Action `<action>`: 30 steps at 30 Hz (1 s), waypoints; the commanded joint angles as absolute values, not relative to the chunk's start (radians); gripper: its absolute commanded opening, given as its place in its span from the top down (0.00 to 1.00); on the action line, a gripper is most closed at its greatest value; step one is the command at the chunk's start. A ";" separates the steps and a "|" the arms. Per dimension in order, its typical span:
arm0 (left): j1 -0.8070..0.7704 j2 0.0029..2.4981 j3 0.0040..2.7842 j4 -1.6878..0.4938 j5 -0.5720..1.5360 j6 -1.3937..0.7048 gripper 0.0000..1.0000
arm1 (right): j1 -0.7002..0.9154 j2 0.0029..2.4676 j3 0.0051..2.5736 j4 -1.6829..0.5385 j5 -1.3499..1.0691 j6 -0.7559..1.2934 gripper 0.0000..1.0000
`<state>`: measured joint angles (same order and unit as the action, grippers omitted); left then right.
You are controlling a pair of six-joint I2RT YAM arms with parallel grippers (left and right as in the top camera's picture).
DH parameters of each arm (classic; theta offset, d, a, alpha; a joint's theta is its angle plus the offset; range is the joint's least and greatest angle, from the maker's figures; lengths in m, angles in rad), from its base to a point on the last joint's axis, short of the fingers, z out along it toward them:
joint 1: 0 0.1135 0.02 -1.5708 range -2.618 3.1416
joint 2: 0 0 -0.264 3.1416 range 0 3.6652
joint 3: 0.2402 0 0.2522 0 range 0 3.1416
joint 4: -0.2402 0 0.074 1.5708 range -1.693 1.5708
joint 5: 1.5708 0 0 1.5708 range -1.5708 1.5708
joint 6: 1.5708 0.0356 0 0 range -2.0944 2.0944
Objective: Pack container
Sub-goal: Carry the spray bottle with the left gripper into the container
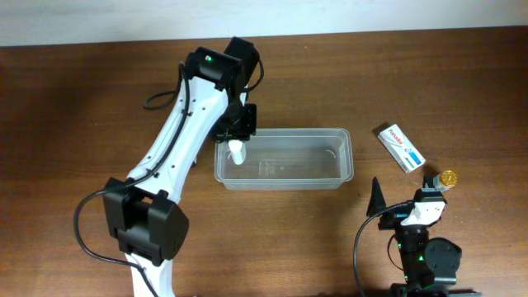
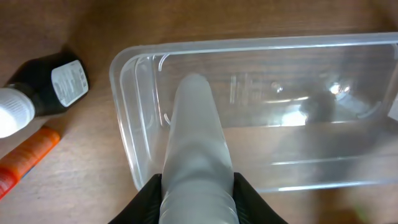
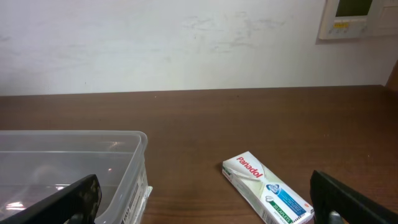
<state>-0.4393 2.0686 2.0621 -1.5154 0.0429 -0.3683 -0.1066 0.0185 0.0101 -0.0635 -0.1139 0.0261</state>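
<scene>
The left claw [image 2: 198,196] is clamping a frosted white bottle [image 2: 194,137] by its base, one black finger pressing on each side. The bottle's rounded tip is hanging over the rim at the left short end of the container [image 1: 280,185] and pointing down into it. The container, a clear tub, is sitting near the middle of the desk [image 1: 82,99], its long sides running parallel to the front edge, and nothing is showing on its floor. Just outside that short end, a black bottle with a white cap [image 2: 53,87] and an orange tube [image 2: 28,158] are lying on the wood beside each other.

The right claw [image 3: 205,202] is standing wide apart near the desk's front right corner, gripping nothing. Ahead of it, a white Panadol box [image 1: 400,148] is lying flat toward the right edge, apart from the container's right end. A small gold-topped item [image 1: 448,177] is sitting just beside the right claw.
</scene>
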 commanded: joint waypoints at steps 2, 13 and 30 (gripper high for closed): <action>-0.443 2.061 2.014 -1.478 -0.030 -0.393 1.00 | -0.105 0.016 0.006 -0.070 -0.109 0.034 0.02; -0.447 2.061 1.883 -1.323 -0.065 -0.392 1.00 | -0.105 0.016 0.006 -0.070 -0.109 0.034 0.02; -0.451 2.061 1.807 -1.260 -0.034 -0.392 1.00 | -0.105 0.016 0.006 -0.070 -0.109 0.034 0.02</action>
